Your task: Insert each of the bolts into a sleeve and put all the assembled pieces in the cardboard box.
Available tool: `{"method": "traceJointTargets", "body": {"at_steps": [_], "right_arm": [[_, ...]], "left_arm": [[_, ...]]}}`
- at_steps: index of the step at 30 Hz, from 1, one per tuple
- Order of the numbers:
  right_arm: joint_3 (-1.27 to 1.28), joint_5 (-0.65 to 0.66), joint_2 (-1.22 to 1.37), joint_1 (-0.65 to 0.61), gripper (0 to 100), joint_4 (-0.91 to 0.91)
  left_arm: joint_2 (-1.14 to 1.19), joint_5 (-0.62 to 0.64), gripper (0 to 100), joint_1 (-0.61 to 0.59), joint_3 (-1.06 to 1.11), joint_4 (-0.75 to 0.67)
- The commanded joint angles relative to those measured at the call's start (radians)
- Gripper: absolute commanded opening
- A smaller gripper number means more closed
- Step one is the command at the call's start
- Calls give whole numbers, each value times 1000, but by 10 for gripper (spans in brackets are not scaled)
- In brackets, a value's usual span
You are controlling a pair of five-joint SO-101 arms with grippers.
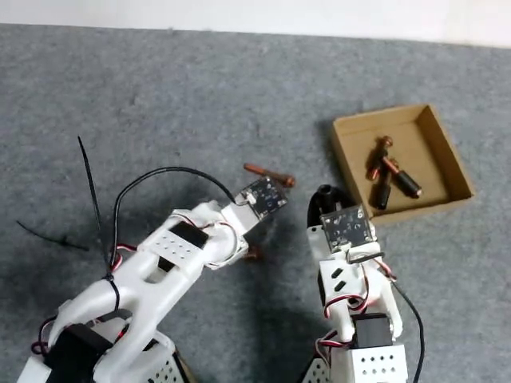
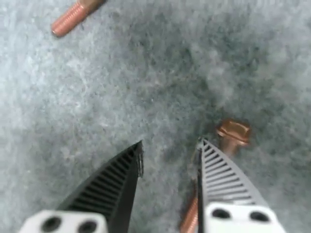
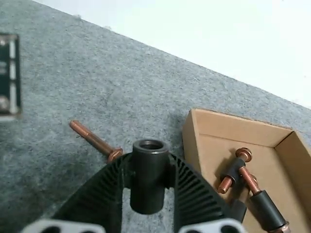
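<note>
The top edge of the left wrist view cut off a bolt (image 2: 73, 17), so its far end was outside. A second bolt (image 2: 233, 132) lay partly behind a finger of the left end effector (image 2: 170, 143). The sides of the sleeve (image 3: 147, 178) were covered by the fingers of the right end effector (image 3: 148, 162), and the cardboard box (image 3: 194, 141) ran off the picture's edge.

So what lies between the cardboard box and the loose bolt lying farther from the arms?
The right end effector, holding the sleeve: the high view shows it between that bolt and the cardboard box.
</note>
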Motion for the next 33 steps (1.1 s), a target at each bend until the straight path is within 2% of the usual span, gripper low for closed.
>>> {"method": "traceJointTargets", "body": {"at_steps": [1,10,18,28,33], "right_arm": [[119,0,-28,12,5,-28],[119,0,-28,12,5,-28],[119,0,-28,12,5,-28],[119,0,-30,12,5,-28],[119,0,-30,12,5,-28]], "left_arm": [[-41,11,175,2,-7,44],[-41,11,175,50,-5,83],[-41,11,175,151,-1,146],[-41,9,141,154,-7,146],[-31,-101,184,156,-48,147]]}}
